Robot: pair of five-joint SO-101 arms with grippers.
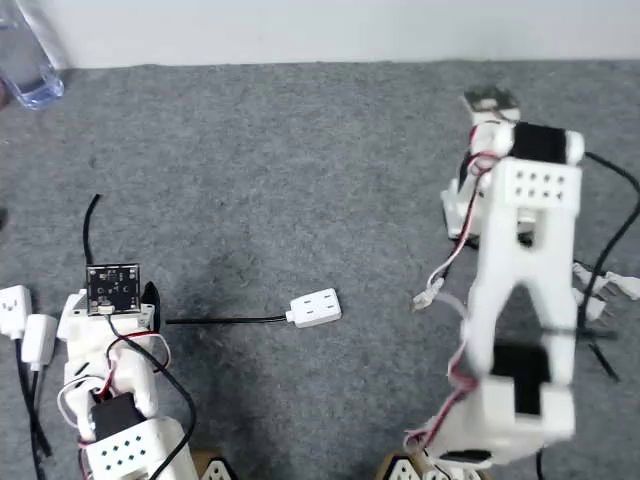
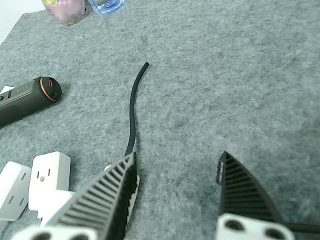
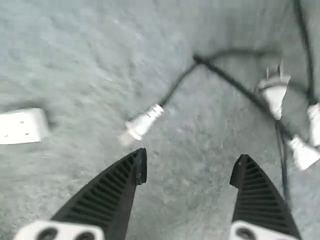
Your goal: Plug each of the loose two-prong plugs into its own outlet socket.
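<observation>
We see our left gripper (image 2: 177, 162) partly open and holding nothing, low over the gray worktop (image 2: 225, 75), just beside two white outlet sockets (image 2: 48, 172) and a black cord (image 2: 133, 105). Our right gripper (image 3: 193, 160) is open wide and holds nothing, above a loose white plug (image 3: 143, 122), with a second plug (image 3: 272, 92) near it. A single outlet socket (image 1: 316, 308) lies between the two arms.
</observation>
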